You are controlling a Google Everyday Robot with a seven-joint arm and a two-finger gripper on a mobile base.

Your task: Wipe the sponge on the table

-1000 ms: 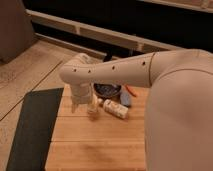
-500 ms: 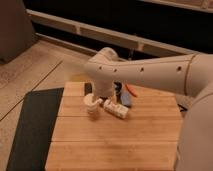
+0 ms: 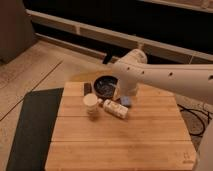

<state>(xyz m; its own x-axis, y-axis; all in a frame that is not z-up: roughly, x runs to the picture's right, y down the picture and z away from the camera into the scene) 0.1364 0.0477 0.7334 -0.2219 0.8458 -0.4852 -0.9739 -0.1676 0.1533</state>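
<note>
Light bamboo table [image 3: 125, 142], blue-grey sponge [image 3: 125, 102] on its far half, between dark bowl [image 3: 105, 85] and white bottle [image 3: 115, 108], gripper [image 3: 126, 95] high directly above the sponge, mostly hidden by the white arm [image 3: 170, 77], how open it is cannot be told.

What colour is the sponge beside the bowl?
The sponge is blue-grey in the camera view; the gripper is right over it.

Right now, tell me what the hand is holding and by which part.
Cannot tell: the hand is high over the sponge beside the bowl, contact hidden.
</note>
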